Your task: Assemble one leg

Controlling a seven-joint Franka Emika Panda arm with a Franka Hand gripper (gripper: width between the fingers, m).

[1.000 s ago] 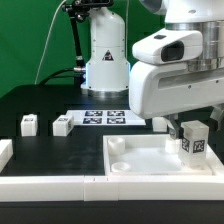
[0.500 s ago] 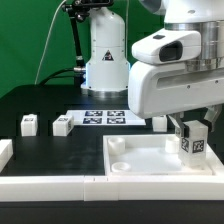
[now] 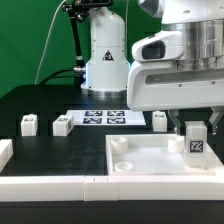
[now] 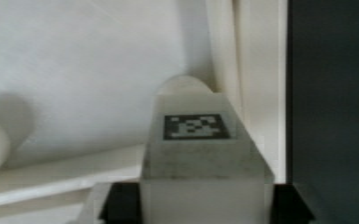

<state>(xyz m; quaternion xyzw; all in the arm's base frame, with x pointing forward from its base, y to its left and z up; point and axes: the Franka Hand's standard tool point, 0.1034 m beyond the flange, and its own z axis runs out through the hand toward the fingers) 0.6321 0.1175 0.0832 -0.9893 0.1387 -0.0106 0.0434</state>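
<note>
My gripper (image 3: 196, 126) is shut on a leg (image 3: 196, 142), a small white block with a black-and-white tag on its face. I hold it upright over the near right corner of the large flat white panel (image 3: 140, 160). In the wrist view the leg (image 4: 197, 135) stands between my dark fingers (image 4: 126, 200), above the panel's corner (image 4: 87, 70). Three more legs lie on the black table: one at the exterior view's left (image 3: 29, 124), one beside it (image 3: 62, 125), one behind the panel (image 3: 159, 120).
The marker board (image 3: 105, 117) lies on the table in front of the white robot base (image 3: 105, 55). A white rail (image 3: 45, 184) runs along the front edge, with a white block (image 3: 5, 152) at the exterior view's left.
The gripper has closed on the leg.
</note>
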